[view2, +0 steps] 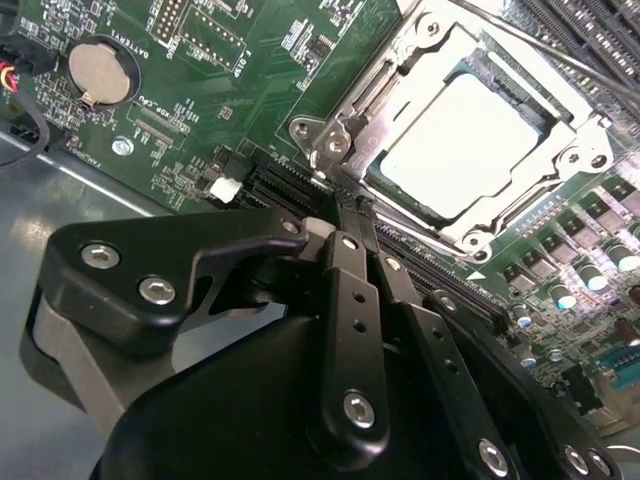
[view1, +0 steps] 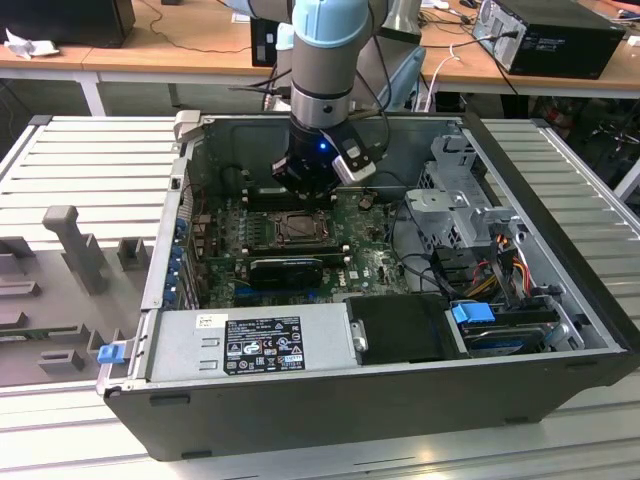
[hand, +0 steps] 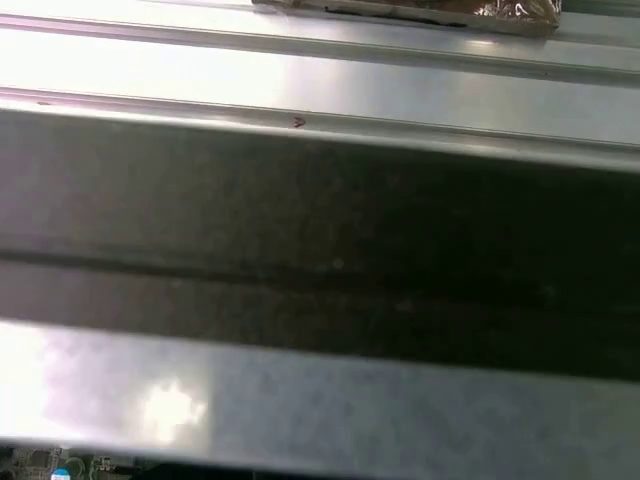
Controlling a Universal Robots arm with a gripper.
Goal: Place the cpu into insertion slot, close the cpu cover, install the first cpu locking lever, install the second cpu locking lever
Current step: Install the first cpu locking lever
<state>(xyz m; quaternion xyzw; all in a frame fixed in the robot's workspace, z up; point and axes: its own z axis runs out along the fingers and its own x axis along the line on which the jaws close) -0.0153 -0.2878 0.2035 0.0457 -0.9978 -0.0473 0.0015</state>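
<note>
A computer-assembly lab: open PC case (view1: 380, 400) on slatted aluminium table (view1: 90, 160), cluttered wooden desks (view1: 180, 45) behind.

- My exterior view is looking down from above and in front into the open computer case (view1: 560, 330), taking in the motherboard (view1: 370, 262).
- My second wrist view is peering close past the gripper (view2: 345, 215) at that same motherboard (view2: 230, 90).
- My first wrist view is facing the case wall (hand: 320, 240) closely.
</note>
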